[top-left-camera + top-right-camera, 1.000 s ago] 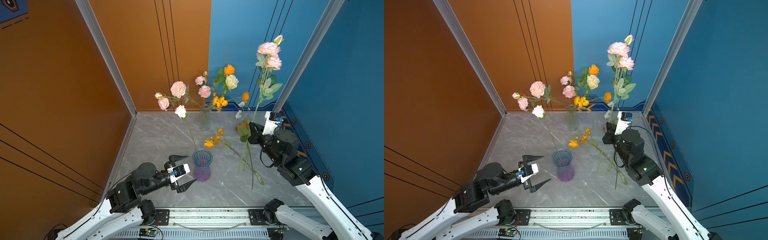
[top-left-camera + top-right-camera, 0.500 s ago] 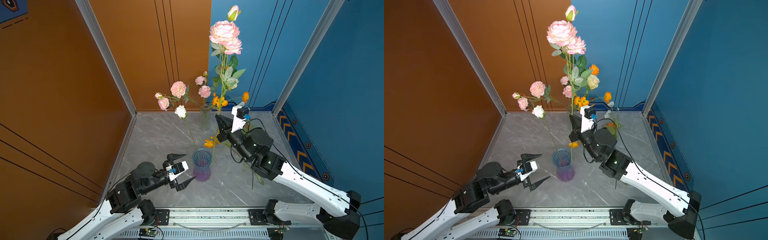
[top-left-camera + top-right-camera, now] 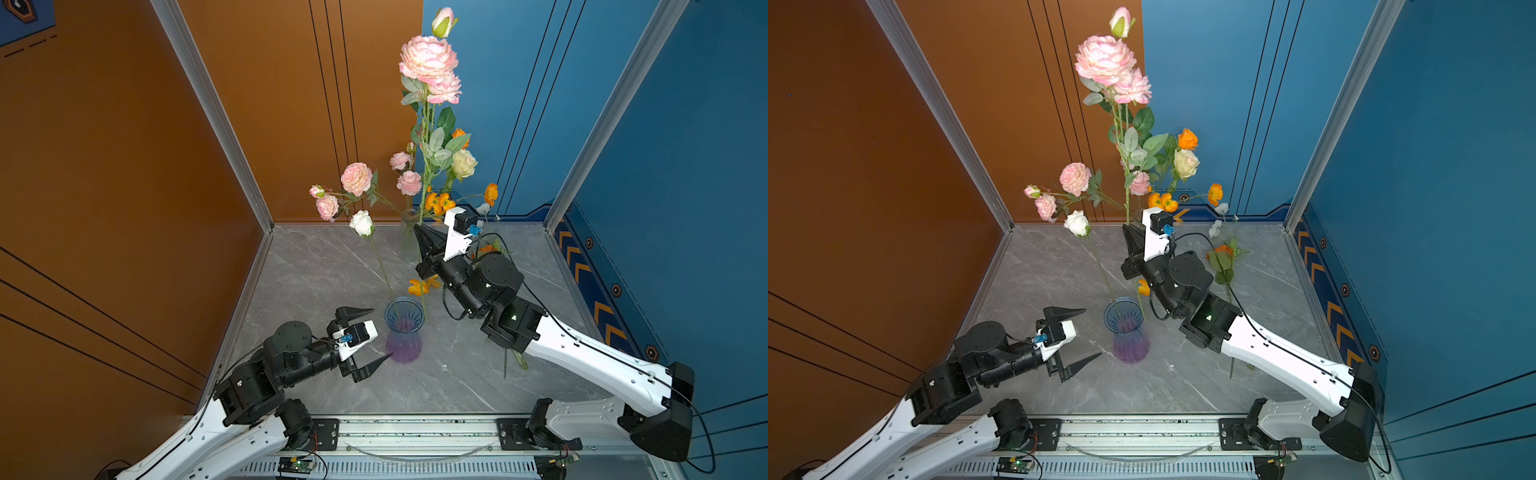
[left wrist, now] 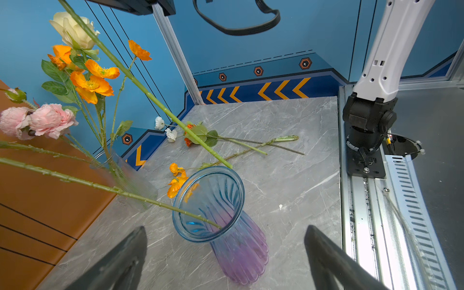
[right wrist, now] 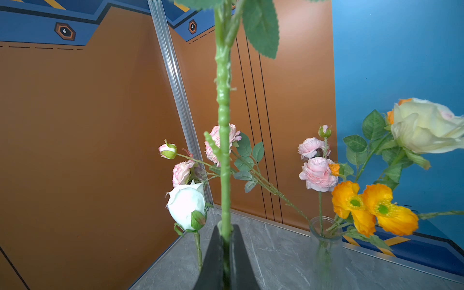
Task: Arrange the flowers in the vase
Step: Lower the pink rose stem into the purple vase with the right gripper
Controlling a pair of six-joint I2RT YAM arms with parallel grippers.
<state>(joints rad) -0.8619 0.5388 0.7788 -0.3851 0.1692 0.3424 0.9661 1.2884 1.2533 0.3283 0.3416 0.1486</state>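
Right end effector (image 3: 419, 230) clamped on tall pink flower (image 3: 428, 62)'s stem.
Left end effector (image 3: 381, 332) spread wide beside blue-purple vase (image 3: 402, 353).

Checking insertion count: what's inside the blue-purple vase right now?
One stem, the white rose's, leans in over the vase rim. The pink flower's stem, clamped in the right gripper, ends by the rim, not inside. Tinted glass hides the bottom.
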